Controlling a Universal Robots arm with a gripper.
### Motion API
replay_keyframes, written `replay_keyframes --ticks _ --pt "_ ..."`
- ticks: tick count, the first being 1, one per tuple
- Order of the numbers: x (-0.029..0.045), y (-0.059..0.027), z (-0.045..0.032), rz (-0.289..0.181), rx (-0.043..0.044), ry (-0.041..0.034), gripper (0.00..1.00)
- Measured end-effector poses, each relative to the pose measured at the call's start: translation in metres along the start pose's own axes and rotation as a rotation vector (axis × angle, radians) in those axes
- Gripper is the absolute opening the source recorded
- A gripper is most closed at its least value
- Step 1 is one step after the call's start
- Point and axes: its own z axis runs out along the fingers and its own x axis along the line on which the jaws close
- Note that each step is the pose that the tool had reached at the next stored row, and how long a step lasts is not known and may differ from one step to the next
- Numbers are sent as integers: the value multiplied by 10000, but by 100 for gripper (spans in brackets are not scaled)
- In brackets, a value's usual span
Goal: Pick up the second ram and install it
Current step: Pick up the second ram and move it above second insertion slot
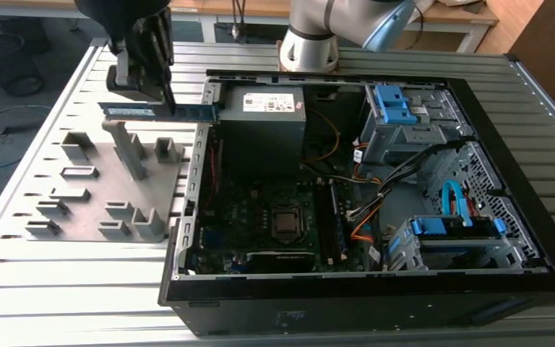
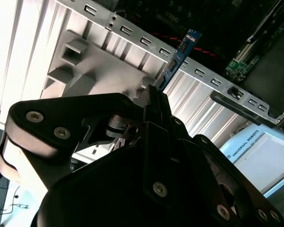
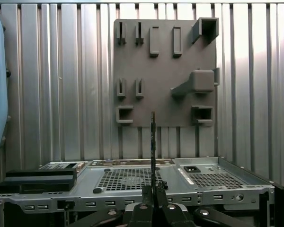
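Note:
The second ram (image 1: 152, 112) is a long thin blue-green stick, held level in the air in the exterior view. My gripper (image 1: 159, 100) is shut on it from above. The stick hangs over the far edge of the grey holder plate (image 1: 104, 181), and one end reaches the open computer case's wall (image 1: 199, 166) on the exterior view's left. In the second wrist view the ram (image 2: 178, 54) sticks out past the black fingers (image 2: 156, 101) toward the case rim. In the first wrist view the ram (image 3: 153, 142) is edge-on above the gripper (image 3: 153, 193), in front of the holder plate (image 3: 165, 71).
The open case holds a motherboard (image 1: 268, 217) with dark memory slots (image 1: 334, 217), a power supply (image 1: 272, 108), blue drive cages (image 1: 393, 108) and loose cables (image 1: 393, 173). The arm's base (image 1: 308, 40) stands behind the case. Everything rests on a slatted metal table (image 1: 66, 289).

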Motion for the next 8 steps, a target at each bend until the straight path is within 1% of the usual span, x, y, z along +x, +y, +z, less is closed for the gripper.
replay_keyframes --ticks 8 --pt "-6 -145 2 -1 0 1 14"
